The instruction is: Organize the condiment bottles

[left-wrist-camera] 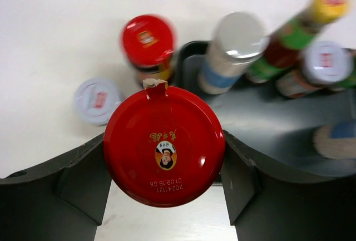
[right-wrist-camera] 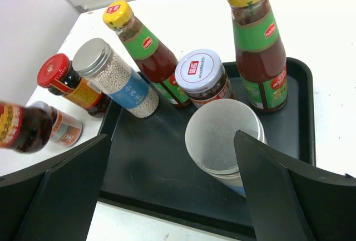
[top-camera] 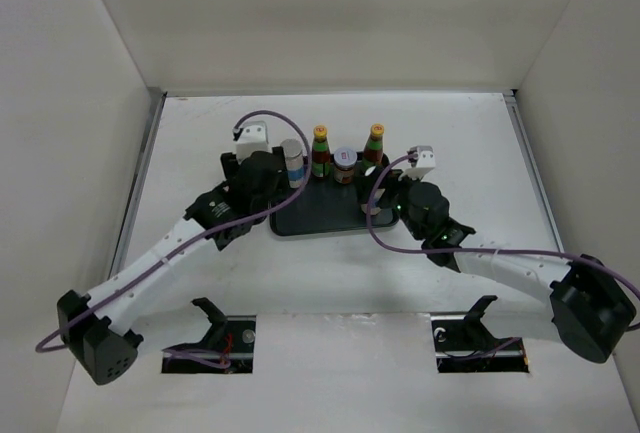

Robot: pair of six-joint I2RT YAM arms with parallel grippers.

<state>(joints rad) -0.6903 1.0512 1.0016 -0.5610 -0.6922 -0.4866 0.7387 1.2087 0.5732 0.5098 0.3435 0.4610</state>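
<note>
Black tray (top-camera: 312, 219) sits mid-table. Left gripper (left-wrist-camera: 164, 141) is clamped on a red-lidded jar (left-wrist-camera: 163, 153), which sits centred between its fingers beside the tray's left edge. Right gripper (right-wrist-camera: 172, 138) stands spread, with a silver-lidded jar (right-wrist-camera: 222, 132) on the tray between its fingers.

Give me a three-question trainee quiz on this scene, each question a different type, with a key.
1. True or false: both yellow-capped bottles stand in the tray.
2. What does the left gripper grip? A) a red-lidded jar B) a yellow-capped bottle C) nothing
3. Fill in: the right gripper straddles a silver-lidded jar with its jaws ___.
Key: 1 true; 2 A; 3 open.
</note>
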